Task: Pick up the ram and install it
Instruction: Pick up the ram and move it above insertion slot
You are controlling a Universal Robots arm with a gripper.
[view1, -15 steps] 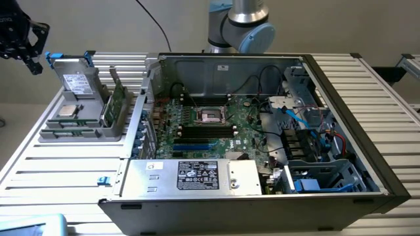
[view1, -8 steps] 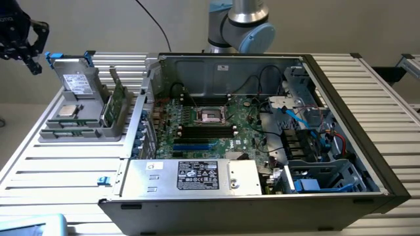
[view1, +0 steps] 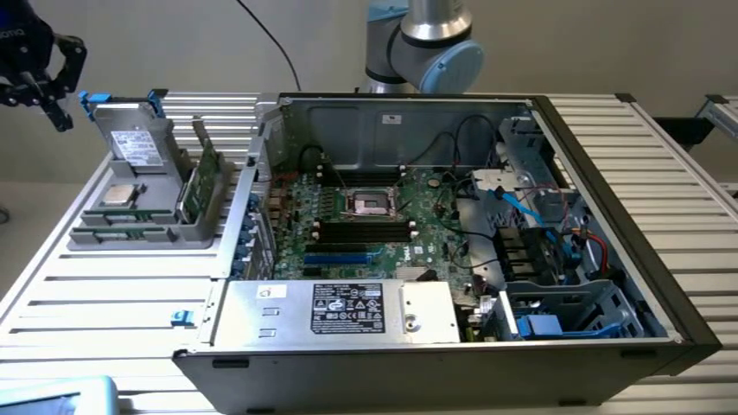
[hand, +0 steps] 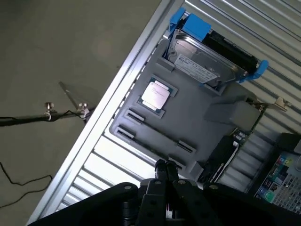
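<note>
Closest to us, the silver power supply (view1: 334,307) sits at the front of the open computer case (view1: 645,259). Behind it lies the green motherboard (view1: 433,238), its black slots (view1: 363,229) bare. Over at the exterior view's left, on the slatted tabletop (view1: 104,285), is the grey tray (view1: 86,238). And there's the ram (view1: 203,183) (hand: 225,155), a long, narrow green stick with dark chips, standing on its long edge in the tray's side nearest us. A square silver processor chip (view1: 119,193) lies flat in the tray, with a grey drive (view1: 141,143) propped up behind it. Farther back, the end effector (view1: 52,104) (hand: 165,165) hangs above the tabletop's edge, well apart from the ram, its fingers pinched tightly together on themselves.
</note>
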